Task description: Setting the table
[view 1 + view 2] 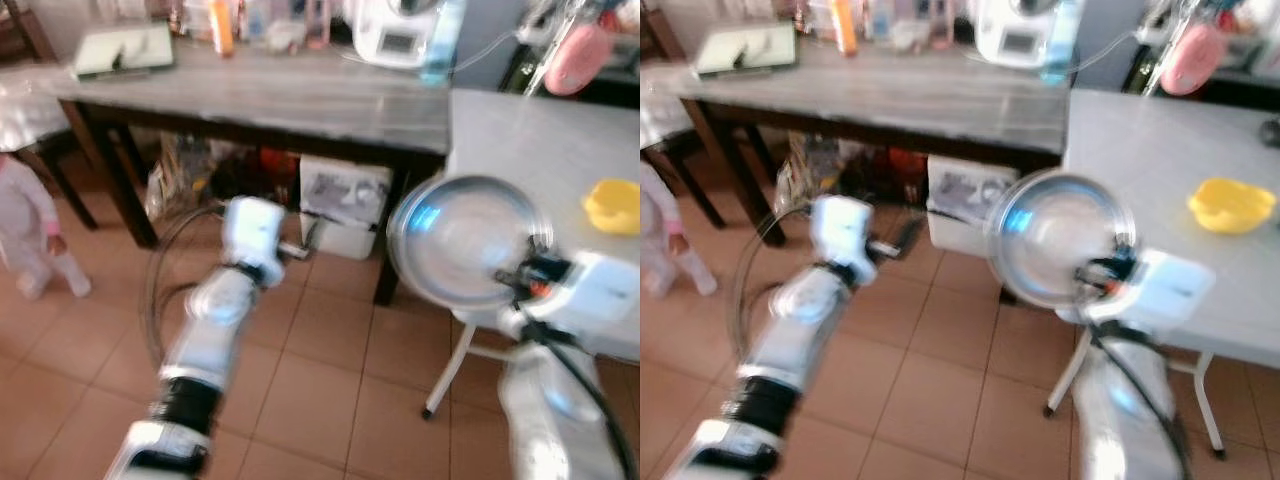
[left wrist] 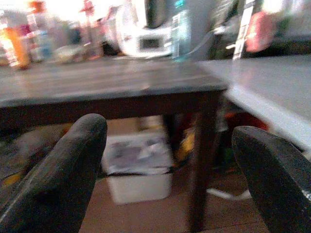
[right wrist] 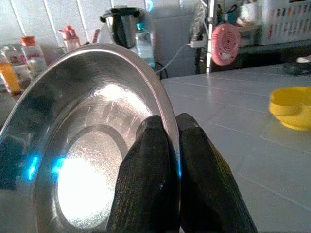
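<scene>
A shiny steel plate (image 1: 460, 240) is held tilted on edge at the near corner of the white table (image 1: 540, 150). My right gripper (image 3: 170, 145) is shut on the steel plate (image 3: 92, 145), its rim pinched between the two black fingers (image 3: 146, 184). A yellow bowl (image 1: 613, 205) sits on the white table further right, and the yellow bowl (image 3: 291, 108) lies beyond the plate. My left gripper (image 2: 170, 170) is open and holds nothing; it hangs over the tiled floor, facing the dark wooden table (image 2: 116, 85). The left arm (image 1: 235, 290) reaches forward at the left.
The dark wooden table (image 1: 270, 95) carries bottles, a white appliance (image 1: 395, 35) and a book (image 1: 125, 50). Boxes and bags (image 1: 340, 205) are stored beneath it. A small person in pink (image 1: 30, 225) stands at the far left. A pink round device (image 1: 580, 45) hangs at the back right.
</scene>
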You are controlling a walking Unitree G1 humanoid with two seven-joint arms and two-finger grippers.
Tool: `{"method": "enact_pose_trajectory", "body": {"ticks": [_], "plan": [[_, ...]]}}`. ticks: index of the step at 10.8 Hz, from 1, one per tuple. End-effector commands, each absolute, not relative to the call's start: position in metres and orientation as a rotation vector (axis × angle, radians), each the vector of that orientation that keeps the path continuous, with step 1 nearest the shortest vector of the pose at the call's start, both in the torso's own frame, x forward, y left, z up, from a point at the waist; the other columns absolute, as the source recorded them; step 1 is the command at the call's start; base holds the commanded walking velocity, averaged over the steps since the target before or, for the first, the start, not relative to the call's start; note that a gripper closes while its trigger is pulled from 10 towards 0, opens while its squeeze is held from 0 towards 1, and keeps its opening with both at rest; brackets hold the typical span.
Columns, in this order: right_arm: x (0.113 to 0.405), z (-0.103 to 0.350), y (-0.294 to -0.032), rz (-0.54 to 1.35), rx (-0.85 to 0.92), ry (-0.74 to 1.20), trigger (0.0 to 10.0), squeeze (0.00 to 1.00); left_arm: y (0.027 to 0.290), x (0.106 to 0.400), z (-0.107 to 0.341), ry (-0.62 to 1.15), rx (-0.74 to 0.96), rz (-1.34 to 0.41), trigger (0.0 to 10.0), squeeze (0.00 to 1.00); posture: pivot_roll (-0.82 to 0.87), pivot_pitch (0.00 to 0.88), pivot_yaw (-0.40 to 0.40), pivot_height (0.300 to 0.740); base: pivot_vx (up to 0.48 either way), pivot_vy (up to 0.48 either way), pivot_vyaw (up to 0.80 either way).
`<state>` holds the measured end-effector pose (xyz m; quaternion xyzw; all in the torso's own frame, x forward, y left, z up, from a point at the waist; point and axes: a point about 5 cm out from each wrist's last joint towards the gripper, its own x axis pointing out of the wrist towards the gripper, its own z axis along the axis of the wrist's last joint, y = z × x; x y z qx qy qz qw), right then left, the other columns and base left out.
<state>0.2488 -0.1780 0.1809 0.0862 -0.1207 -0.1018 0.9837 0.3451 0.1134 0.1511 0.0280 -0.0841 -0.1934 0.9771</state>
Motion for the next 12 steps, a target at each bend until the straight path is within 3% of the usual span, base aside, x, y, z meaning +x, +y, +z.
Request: {"method": "enact_pose_trajectory", "body": {"ticks": [1, 3, 7, 12], "plan": [[0.2454, 0.1828, -0.1861, -0.235, 0.161, -0.253, 10.0, 0.00, 0.1002, 0.3437, 0.1532, -0.178, 0.042, -0.426, 10.0, 0.00, 0.09, 0.094, -0.005, 0.740, 0.356, 0.000, 0.00], [0.2454, 0.1831, -0.1864, -0.234, 0.159, -0.255, 10.0, 0.00, 0.0991, 0.3425, 0.1516, -0.173, 0.051, -0.432, 10.0, 0.00, 0.09, 0.096, -0.007, 0.740, 0.341, 0.000, 0.00], [0.2444, 0.1820, -0.1865, -0.238, 0.160, -0.251, 10.0, 0.00, 0.0984, 0.3426, 0.1502, -0.162, 0.031, -0.427, 10.0, 0.00, 0.09, 0.099, -0.005, 0.740, 0.000, 0.000, 0.00], [0.2443, 0.1813, -0.1863, -0.239, 0.160, -0.247, 10.0, 0.00, 0.0935, 0.3413, 0.1494, -0.157, 0.039, -0.459, 10.0, 0.00, 0.09, 0.099, -0.003, 0.740, 0.000, 0.358, -0.37]]}}
